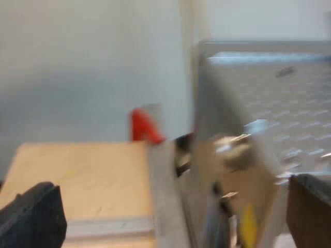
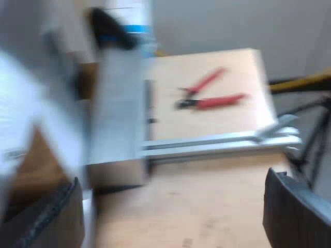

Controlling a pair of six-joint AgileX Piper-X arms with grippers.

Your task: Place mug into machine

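The espresso machine (image 1: 258, 103) stands close ahead of my left gripper (image 1: 170, 219), its patterned metal top and a corner facing me. Something red sticks up by the aluminium beam, to the left of the machine. My left gripper is open, fingers (image 1: 31, 217) wide apart with nothing held. My right gripper (image 1: 170, 217) is open too, over the wooden table (image 2: 207, 196), beside a metal side of the machine (image 2: 116, 129). A blurred white shape (image 2: 20, 103) is close by the machine; I cannot tell what it is.
Red-handled pliers (image 2: 212, 95) lie on the wooden top beyond an aluminium rail (image 2: 217, 142). A dark object with a blue band (image 2: 111, 28) sits up by the machine. Yellow and black bars (image 2: 305, 82) run past the table's edge.
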